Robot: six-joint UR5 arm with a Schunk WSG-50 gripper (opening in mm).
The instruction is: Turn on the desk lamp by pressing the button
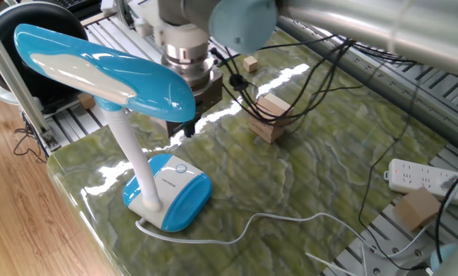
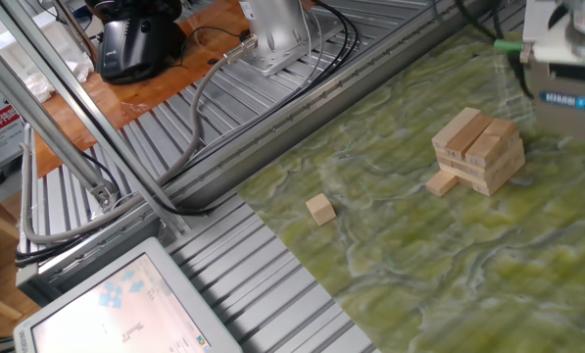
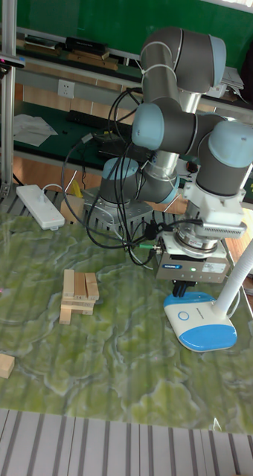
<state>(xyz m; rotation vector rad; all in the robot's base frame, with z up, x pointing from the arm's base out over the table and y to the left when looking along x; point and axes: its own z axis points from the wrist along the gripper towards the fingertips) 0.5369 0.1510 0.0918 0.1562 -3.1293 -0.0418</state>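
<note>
In one fixed view my tool (image 1: 184,129) hangs behind the lamp (image 1: 129,115) head, above the button (image 1: 181,169) on the blue base at the worktop (image 1: 305,184) edge. In the tall view the button (image 3: 184,314) faces up just below my tool (image 3: 187,283); I cannot tell whether the fingers are spread. The base looks light, glossy and slippery, so I judge a straight-down press on the button's centre best.

One desk lamp (image 1: 129,115) with one button (image 3: 184,314). One gripper (image 3: 184,285). One stack of wooden blocks (image 3: 79,295), one loose wooden cube (image 3: 4,365) at its 7 o'clock. One power strip (image 3: 40,206). One cardboard box (image 1: 418,208).
</note>
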